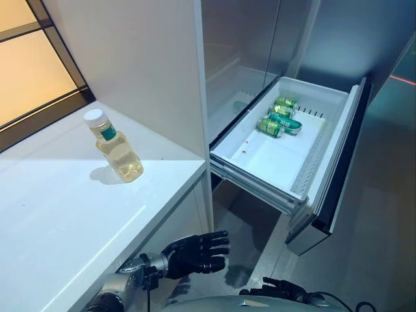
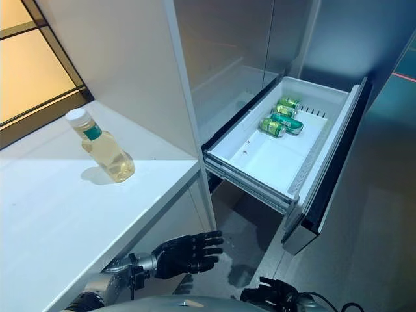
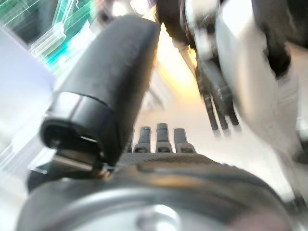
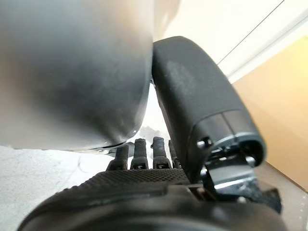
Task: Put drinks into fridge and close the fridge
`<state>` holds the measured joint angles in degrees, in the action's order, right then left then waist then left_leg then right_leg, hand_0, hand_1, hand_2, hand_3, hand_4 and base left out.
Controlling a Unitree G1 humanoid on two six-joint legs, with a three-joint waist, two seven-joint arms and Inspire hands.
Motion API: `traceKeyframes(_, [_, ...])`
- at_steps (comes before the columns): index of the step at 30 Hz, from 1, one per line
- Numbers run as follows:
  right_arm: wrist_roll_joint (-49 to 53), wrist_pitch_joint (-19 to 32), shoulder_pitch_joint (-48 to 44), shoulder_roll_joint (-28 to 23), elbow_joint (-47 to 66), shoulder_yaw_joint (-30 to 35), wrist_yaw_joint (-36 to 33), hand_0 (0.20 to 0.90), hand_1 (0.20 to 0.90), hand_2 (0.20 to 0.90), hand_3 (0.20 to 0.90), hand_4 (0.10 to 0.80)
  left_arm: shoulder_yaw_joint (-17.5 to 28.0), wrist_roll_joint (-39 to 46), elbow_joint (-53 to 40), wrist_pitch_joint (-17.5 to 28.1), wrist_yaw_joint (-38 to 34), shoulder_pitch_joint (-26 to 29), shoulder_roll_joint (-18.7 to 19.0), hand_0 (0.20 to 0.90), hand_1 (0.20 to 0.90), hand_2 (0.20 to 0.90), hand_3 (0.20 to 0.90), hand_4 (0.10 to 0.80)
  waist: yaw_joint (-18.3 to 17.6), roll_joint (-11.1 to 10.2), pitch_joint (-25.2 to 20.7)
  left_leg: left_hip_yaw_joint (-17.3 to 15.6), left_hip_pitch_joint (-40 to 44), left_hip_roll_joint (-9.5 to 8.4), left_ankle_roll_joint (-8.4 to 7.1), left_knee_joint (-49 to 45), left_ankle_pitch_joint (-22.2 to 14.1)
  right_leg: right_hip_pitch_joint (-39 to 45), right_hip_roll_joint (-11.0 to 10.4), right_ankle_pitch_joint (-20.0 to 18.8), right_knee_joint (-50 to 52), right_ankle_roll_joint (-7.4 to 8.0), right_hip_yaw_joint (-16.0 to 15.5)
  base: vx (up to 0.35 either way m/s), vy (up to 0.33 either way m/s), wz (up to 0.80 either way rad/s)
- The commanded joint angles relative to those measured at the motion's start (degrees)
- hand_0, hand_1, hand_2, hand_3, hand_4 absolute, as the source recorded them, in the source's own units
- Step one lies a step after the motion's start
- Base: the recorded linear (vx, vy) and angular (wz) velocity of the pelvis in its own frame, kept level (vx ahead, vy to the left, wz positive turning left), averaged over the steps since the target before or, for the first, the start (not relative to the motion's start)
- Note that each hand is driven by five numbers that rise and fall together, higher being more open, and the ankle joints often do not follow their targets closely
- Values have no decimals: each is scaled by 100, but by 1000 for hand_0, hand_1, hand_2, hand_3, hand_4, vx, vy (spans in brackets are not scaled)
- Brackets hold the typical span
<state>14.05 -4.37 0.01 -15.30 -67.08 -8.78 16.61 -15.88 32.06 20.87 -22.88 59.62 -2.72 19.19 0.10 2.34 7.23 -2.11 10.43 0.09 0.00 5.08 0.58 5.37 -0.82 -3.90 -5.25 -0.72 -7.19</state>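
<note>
A bottle (image 1: 116, 148) of pale yellow drink with a white cap stands upright on the white counter (image 1: 58, 221). The fridge's white drawer (image 1: 260, 159) is pulled out to the right of the counter, with green cans (image 1: 281, 118) lying at its back. My left hand (image 1: 195, 253) hangs open and empty below the counter's front edge, well under the bottle. My right hand (image 1: 283, 288) shows low at the bottom, below the drawer, fingers relaxed and empty.
A tall white panel (image 1: 156, 58) stands between the counter and the fridge opening. The drawer's dark front (image 1: 338, 175) juts out to the right. Grey floor (image 1: 383, 247) lies below it. A window (image 1: 32, 58) is at the far left.
</note>
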Motion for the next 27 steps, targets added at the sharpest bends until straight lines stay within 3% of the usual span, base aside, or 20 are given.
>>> traceKeyframes(1, [-170,255,-96,-13,-249,-149,74,900,900,900,900,800,527,2362,-2035,-960,765,964,-227,900,900,900,900,800,-7,12,-105,-238,-209,-173,112,-8,-222,136,-85,330,221,368,-44,16,-32,6])
traceKeyframes(3, [-159,371,-71,99,-373,-168,2,900,900,900,900,800,528,3568,-2799,-839,358,1046,-470,900,900,900,900,800,13,-12,-126,-196,-192,-174,118,-8,-252,165,-84,342,221,358,-30,25,-54,4])
traceKeyframes(4, [-126,408,-66,183,-409,-212,-68,900,900,900,900,800,495,4122,-3151,-474,122,1104,-605,900,900,900,900,800,23,-35,-124,-164,-169,-176,120,-8,-269,193,-80,356,227,340,-28,29,-58,5])
traceKeyframes(5, [-109,414,-60,210,-413,-235,-89,900,900,900,900,800,491,4326,-3313,-404,-33,1134,-645,900,900,900,900,800,27,-47,-120,-146,-161,-176,121,-8,-271,207,-76,364,233,329,-34,31,-65,11])
traceKeyframes(8, [18,435,-31,342,-427,-378,-223,900,900,900,900,800,523,4703,-3814,664,-420,1303,-705,900,900,900,900,800,60,-83,-111,-61,-133,-176,119,-8,-272,257,-72,406,272,292,-99,16,-46,13])
traceKeyframes(9, [50,431,-14,378,-411,-421,-274,900,900,900,900,800,573,4663,-3960,1085,-687,1350,-674,900,900,900,900,800,76,-84,-114,-29,-128,-179,117,-8,-269,271,-71,422,280,282,-123,9,-21,8])
traceKeyframes(11, [78,436,75,403,-333,-483,-354,900,900,900,900,800,813,3946,-4150,2669,-1357,1416,-430,900,900,900,900,800,127,-83,-123,48,-134,-184,109,-8,-253,303,-71,466,289,263,-196,7,-16,13])
traceKeyframes(12, [89,427,112,407,-293,-490,-374,900,900,900,900,800,917,3854,-4203,2934,-1562,1428,-308,900,900,900,900,800,148,-83,-127,80,-133,-190,107,-8,-249,319,-73,479,289,261,-227,10,-17,22])
traceKeyframes(13, [115,440,176,420,-245,-505,-415,900,900,900,900,800,1113,3309,-4277,3706,-1957,1433,-171,900,900,900,900,800,200,-84,-140,148,-136,-198,99,-8,-241,345,-72,506,289,253,-285,12,-21,23])
traceKeyframes(17, [187,521,308,482,-235,-556,-468,900,900,900,900,800,1790,1862,-4495,5117,-2995,1431,158,900,900,900,900,800,374,-123,-220,345,-161,-213,62,-8,-223,409,-65,620,310,213,-470,17,-32,23])
traceKeyframes(20, [180,501,283,520,-261,-582,-455,900,900,900,900,800,2111,769,-4601,5608,-3810,1419,253,900,900,900,900,800,494,-157,-270,474,-197,-212,28,-8,-201,424,-49,699,353,174,-578,21,-44,26])
traceKeyframes(23, [244,483,210,554,-310,-639,-485,900,900,900,900,800,2213,-109,-4652,5588,-4564,1444,343,900,900,900,900,800,592,-164,-289,583,-231,-204,3,-8,-162,414,-46,778,445,136,-685,16,-32,31])
traceKeyframes(27, [288,500,143,544,-386,-674,-462,900,900,900,900,800,2218,-665,-4512,5410,-5173,1496,515,900,900,900,900,800,671,-154,-289,681,-270,-198,-19,-8,-114,406,-51,822,503,111,-782,-1,-16,26])
